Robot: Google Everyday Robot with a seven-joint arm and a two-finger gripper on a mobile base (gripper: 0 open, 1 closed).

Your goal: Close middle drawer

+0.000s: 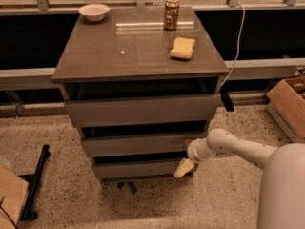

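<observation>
The middle drawer (138,144) is the second grey-brown front of the cabinet. It stands a little way out, with a dark gap above its front. My gripper (186,154) is at the right end of that front, reaching in from the right on the white arm. One tan fingertip (188,141) is against the drawer's right end. The other points down in front of the lowest drawer (138,168). The fingers are spread apart and hold nothing. The taller top drawer (143,109) sticks out further than the middle one.
On the cabinet top stand a white bowl (94,11), a drink can (171,14) and a yellow sponge (183,48). A cardboard box (288,104) sits on the floor at right. A black stand (35,182) lies on the floor at left. A white cable (238,42) hangs behind the cabinet.
</observation>
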